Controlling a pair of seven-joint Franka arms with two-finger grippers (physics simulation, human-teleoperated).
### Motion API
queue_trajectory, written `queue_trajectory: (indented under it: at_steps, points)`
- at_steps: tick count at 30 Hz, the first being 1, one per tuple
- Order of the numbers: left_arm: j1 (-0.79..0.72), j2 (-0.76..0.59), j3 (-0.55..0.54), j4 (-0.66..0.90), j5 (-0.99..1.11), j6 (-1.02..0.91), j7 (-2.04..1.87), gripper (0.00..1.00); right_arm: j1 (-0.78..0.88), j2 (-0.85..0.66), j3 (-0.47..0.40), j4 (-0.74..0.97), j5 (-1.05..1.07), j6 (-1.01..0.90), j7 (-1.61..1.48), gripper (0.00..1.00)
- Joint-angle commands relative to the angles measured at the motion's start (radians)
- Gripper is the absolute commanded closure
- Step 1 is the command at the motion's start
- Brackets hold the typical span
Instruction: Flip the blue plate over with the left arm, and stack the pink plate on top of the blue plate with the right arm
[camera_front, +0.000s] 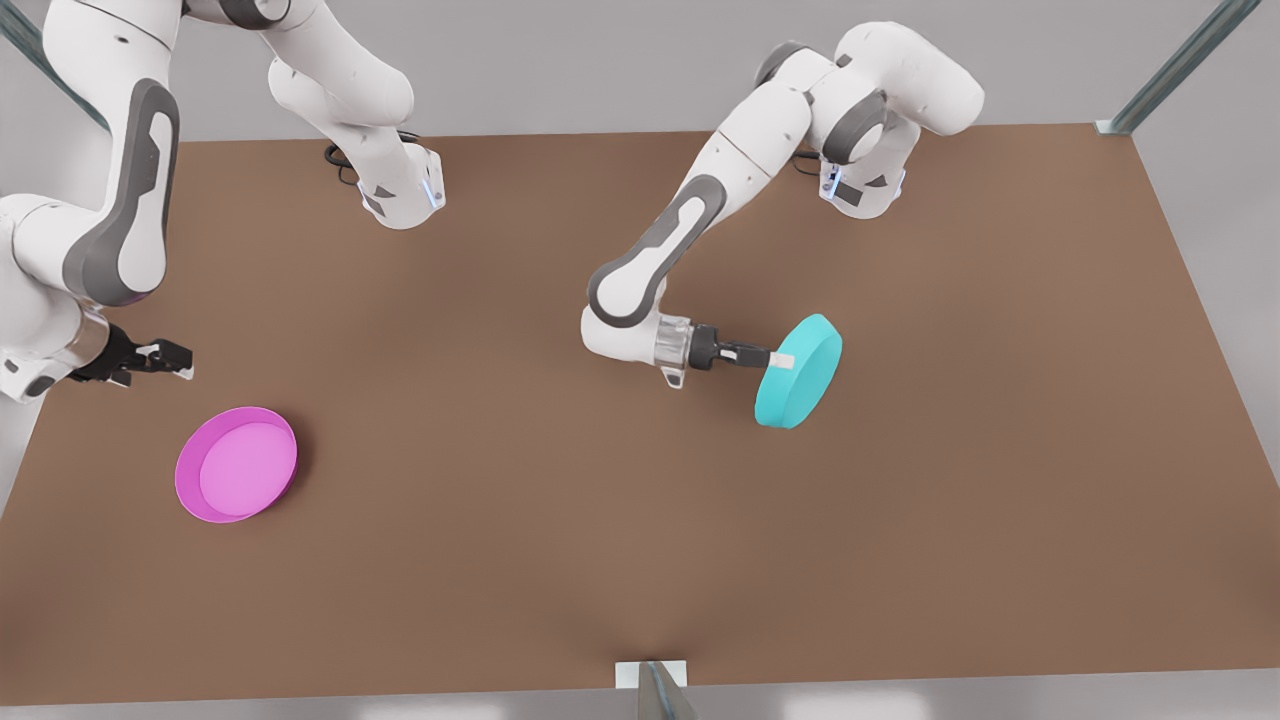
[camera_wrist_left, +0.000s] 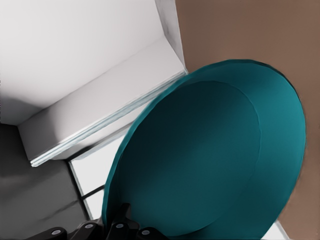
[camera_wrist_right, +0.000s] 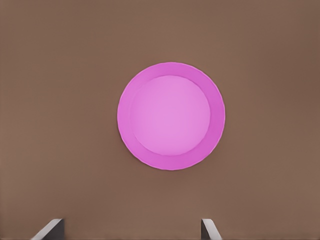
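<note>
Table (camera_front: 560, 540): wide brown top, plain and matte, with soft shading toward the near edge.
Wall (camera_front: 600, 60): pale grey, running behind the far edge.
Struts (camera_front: 1180, 65): slanted metal bars at the far corners.
Bracket (camera_front: 650, 680): small metal piece at the middle of the near edge.
Light: even, soft, with faint shadows.

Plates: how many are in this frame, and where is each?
2. The blue plate is held tilted above the table on the front view's right by the left pincer. The pink plate lies flat on the left, below the open right pincer.
</note>
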Motion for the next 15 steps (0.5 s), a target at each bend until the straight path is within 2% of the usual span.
queue_trajectory:
  at_steps: [1, 12, 15]
  points:
    - [-0.004, 0.003, 0.001, 0.001, -0.045, -0.002, -0.011, 0.79, -0.003, 0.0, 0.0, 0.0, -0.002, 0.0, 0.0, 0.0]
    - [-0.115, 0.103, 0.005, 0.036, -0.035, -0.043, -0.115, 0.79, -0.008, 0.034, 0.0, 0.006, -0.009, 0.007, -0.002, 0.0]
    - [-0.132, 0.153, 0.004, 0.087, -0.036, -0.074, -0.132, 0.79, -0.006, 0.034, 0.0, 0.002, -0.017, 0.036, -0.002, 0.0]
